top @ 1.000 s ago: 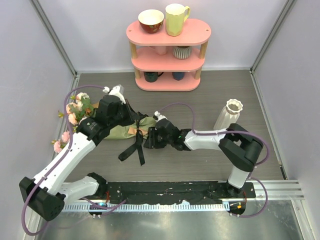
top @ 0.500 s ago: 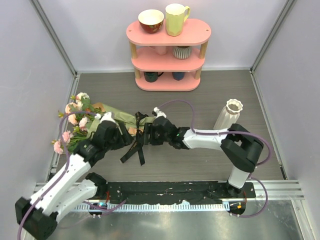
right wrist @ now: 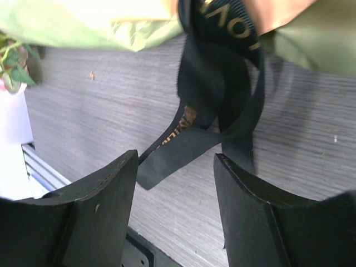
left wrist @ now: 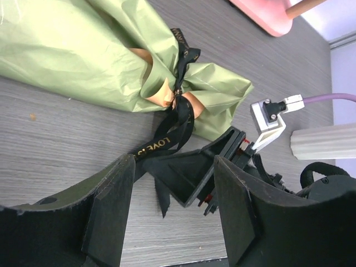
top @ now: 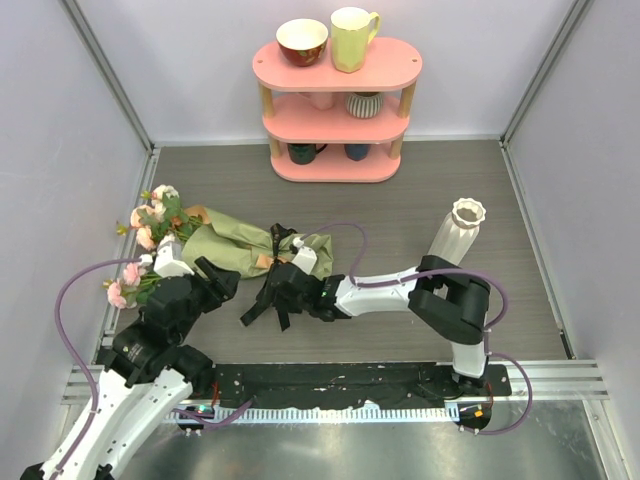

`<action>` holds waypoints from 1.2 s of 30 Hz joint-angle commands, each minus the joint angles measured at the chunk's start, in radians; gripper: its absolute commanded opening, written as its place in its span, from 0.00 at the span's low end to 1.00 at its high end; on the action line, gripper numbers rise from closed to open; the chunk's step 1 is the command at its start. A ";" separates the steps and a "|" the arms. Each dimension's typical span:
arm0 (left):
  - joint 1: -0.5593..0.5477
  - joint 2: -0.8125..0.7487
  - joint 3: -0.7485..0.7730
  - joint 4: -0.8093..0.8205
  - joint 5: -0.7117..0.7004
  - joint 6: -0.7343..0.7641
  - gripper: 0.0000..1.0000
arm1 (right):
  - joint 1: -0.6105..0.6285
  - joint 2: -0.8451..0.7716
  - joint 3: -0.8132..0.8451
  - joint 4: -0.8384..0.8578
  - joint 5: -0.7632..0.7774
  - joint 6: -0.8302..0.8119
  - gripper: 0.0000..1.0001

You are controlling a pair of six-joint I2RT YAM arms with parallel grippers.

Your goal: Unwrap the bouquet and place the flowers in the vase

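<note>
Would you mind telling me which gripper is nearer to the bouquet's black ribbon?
Right. The right gripper, open, faces the black ribbon at close range; the left gripper, also open, is farther away, on the near side of the bouquet.

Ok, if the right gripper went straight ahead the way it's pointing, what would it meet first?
Probably the black ribbon: its loose tails lie ahead of the open right gripper, with the bouquet just beyond.

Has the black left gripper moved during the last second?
Yes. The black left gripper has drawn back from the pink three-tier shelf toward the near side, off the olive-green paper-wrapped bouquet.
</note>
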 commanded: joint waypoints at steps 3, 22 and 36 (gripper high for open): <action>-0.002 0.028 0.033 -0.027 -0.046 -0.037 0.62 | 0.006 0.066 0.079 0.022 0.101 0.104 0.62; -0.002 0.135 0.026 0.043 -0.005 -0.029 0.70 | -0.043 -0.173 -0.074 0.098 0.201 -0.134 0.01; -0.002 0.423 -0.059 0.214 0.126 -0.048 0.60 | -0.318 -0.353 -0.235 0.011 -0.390 -0.480 0.01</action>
